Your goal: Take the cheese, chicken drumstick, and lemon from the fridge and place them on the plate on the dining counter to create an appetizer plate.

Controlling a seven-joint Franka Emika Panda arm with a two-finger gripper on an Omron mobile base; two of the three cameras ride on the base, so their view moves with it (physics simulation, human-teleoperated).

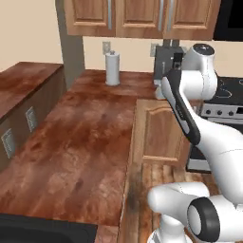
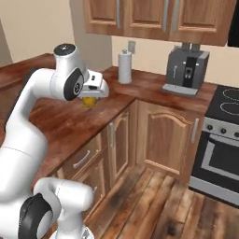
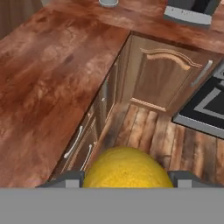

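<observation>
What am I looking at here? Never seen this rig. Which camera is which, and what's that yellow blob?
It is a rendered kitchen with one white robot arm on a driving base. Two pictures come from cameras on the base, behind the arm to its left and right. The third comes from a camera on the hand, looking along the gripper.

The yellow blob is the lemon, held between the two fingers; in the right base view it shows under the hand.

Around it: a reddish wood counter with drawers and doors, carrying a paper towel roll and a coffee machine. A stove stands to the right. The hand hangs by the counter's edge, with the wood floor below.
</observation>
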